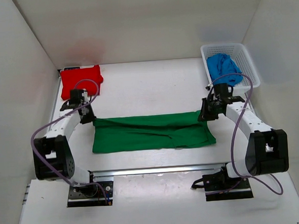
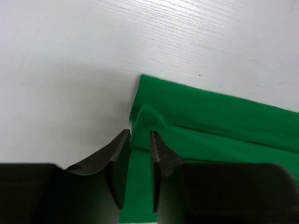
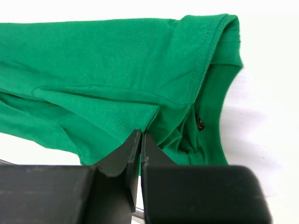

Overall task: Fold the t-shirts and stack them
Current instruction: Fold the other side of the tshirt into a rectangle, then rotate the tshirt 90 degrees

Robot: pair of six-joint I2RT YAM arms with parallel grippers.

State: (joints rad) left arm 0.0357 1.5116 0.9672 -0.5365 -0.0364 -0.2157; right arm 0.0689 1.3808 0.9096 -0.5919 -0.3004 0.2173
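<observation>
A green t-shirt (image 1: 153, 132) lies folded into a long strip across the middle of the table. My left gripper (image 1: 89, 117) is at its far left corner. In the left wrist view the jaws (image 2: 140, 134) stand narrowly apart with a raised ridge of the green cloth (image 2: 210, 121) loose between them. My right gripper (image 1: 205, 113) is at the far right corner. In the right wrist view it (image 3: 141, 134) is shut on a folded edge of the green shirt (image 3: 107, 79), near the collar and label. A folded red t-shirt (image 1: 81, 81) lies at the back left.
A white basket (image 1: 245, 60) at the back right holds a crumpled blue t-shirt (image 1: 223, 66). White walls enclose the table on three sides. A metal rail (image 1: 158, 169) runs along the near edge, between the shirt and the arm bases.
</observation>
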